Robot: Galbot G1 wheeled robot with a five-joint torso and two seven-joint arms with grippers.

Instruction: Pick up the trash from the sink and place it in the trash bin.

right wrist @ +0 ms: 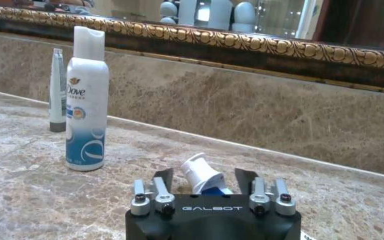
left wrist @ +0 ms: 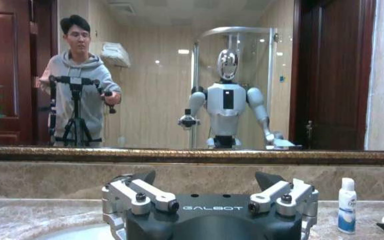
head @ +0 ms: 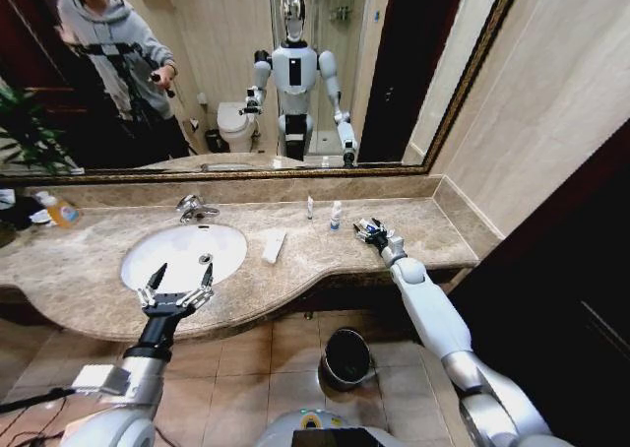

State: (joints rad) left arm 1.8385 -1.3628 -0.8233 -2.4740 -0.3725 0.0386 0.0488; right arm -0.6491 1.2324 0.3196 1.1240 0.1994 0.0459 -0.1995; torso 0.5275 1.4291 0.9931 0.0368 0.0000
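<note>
The white-blue tube is bracketed on the counter by the parted right gripper, while the left gripper is held open over the sink.

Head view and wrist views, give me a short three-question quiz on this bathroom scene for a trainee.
1. True or false: the small round black trash bin stands on the tiled floor.
2. What lies between the right hand's open fingers? A) white-capped white-blue tube B) flat white bar C) orange bottle
3. Fill in: the open left hand hovers over the large white oval ____.
Key: 1 true; 2 A; 3 sink.
</note>
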